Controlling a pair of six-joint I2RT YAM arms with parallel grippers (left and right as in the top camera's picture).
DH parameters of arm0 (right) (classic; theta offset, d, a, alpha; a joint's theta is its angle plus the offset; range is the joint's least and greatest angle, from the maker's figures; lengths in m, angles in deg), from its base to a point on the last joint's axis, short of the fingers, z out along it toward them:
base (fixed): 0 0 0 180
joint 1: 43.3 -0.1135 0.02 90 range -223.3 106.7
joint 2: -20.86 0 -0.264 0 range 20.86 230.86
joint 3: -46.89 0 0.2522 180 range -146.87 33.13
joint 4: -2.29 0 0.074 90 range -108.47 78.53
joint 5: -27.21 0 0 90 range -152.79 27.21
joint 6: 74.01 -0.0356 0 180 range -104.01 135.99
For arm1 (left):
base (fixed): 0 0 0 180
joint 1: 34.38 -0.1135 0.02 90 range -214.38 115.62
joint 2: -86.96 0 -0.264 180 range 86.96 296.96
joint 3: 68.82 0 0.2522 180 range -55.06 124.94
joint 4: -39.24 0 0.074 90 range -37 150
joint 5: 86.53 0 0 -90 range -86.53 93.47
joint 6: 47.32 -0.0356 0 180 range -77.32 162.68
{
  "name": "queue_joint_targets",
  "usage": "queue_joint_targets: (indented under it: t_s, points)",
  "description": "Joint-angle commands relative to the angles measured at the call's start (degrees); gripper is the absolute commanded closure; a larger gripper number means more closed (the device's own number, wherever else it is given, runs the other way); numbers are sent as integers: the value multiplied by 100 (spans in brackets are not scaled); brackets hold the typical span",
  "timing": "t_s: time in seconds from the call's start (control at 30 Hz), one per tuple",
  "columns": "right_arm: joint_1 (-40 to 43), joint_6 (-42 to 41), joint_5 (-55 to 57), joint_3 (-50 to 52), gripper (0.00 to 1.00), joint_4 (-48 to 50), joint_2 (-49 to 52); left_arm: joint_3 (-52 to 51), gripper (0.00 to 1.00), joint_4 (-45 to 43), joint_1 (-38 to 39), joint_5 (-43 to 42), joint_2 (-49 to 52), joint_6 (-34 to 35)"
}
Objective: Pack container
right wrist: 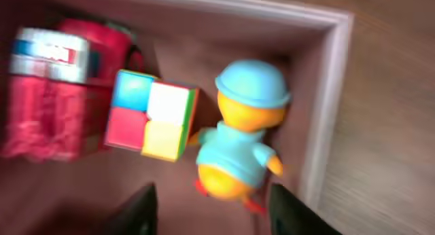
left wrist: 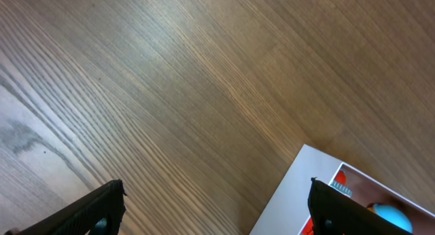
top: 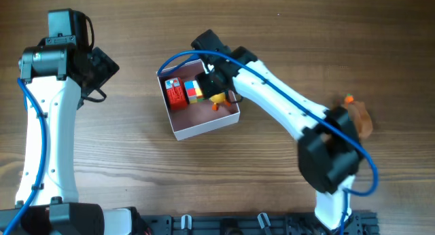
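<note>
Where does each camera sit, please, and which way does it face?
Overhead: fixed above the table, looking down at the container; both arms show.
Left wrist: on the left arm, facing down at bare table and a container corner; the fingertips of the open left gripper show.
Right wrist: on the right arm, looking down into the container at the duck toy and colour cube; the closing right gripper shows.
Shared: all three show the container.

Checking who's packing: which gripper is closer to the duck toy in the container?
Right. The right gripper is closing above the duck toy inside the container; the left gripper is beyond the container's left side, over the table.
</note>
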Motion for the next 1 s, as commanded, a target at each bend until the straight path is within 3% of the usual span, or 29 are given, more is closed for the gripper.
queue_joint_targets:
  t_s: [0.0,0.1,0.2,0.47,0.63,0.9,0.97]
  points:
    - [214,-393,315,-44,60,-254,-1056,4,12,-2,-20,35,0,-94]
    - [763,-1075,433,-39,96,-953,-1268,4,12,13,-20,33,0,-92]
    - [1292,-1185,-247,382,96,-1209,-962,4,12,17,-20,31,0,-92]
    - [1270,-721,-1351,1602,96,-686,-769,4,12,20,-20,31,0,-90]
    - [1062,616,-2634,1696,96,-671,-769,4,12,17,-20,31,0,-90]
    - [839,754,-2739,1696,95,-684,-769,4,11,20,-20,31,0,-90]
    - [870,422,-2253,1696,95,-627,-769,4,11,20,-20,31,0,-92]
